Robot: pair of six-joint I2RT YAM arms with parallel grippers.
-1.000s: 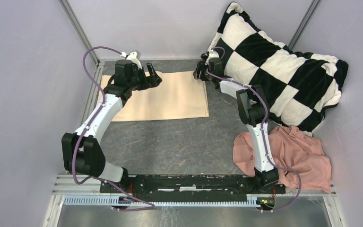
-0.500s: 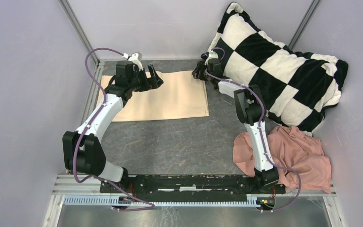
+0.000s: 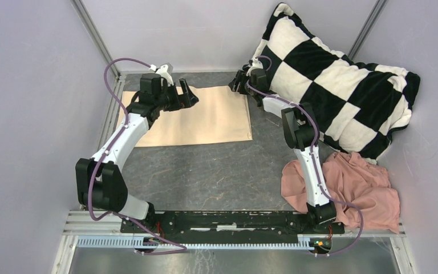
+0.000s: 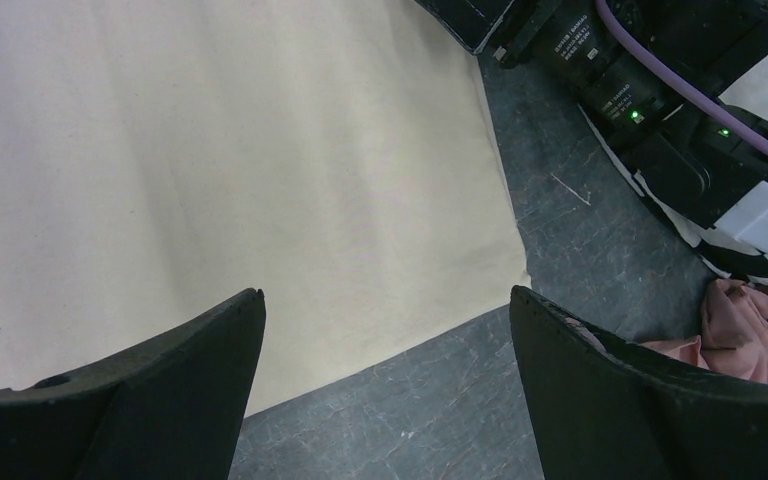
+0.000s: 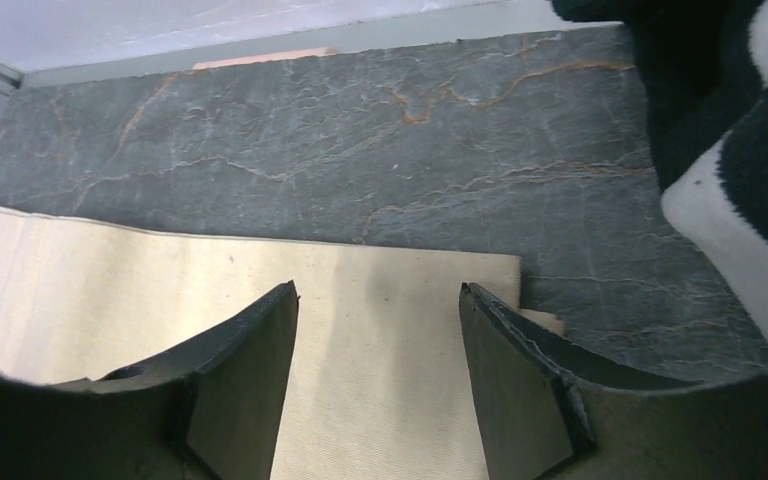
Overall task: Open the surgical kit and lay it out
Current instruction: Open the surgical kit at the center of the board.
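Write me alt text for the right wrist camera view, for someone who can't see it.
A beige cloth lies flat on a grey marbled table, its corner showing just past two open black fingers in the foreground, which hold nothing. A black-and-white checkered pillow fills the right edge.

Flat beige cloth wrap (image 4: 210,150) under left pincer (image 4: 385,295), jaws spread wide; pink cloth (image 4: 750,325) lower right.
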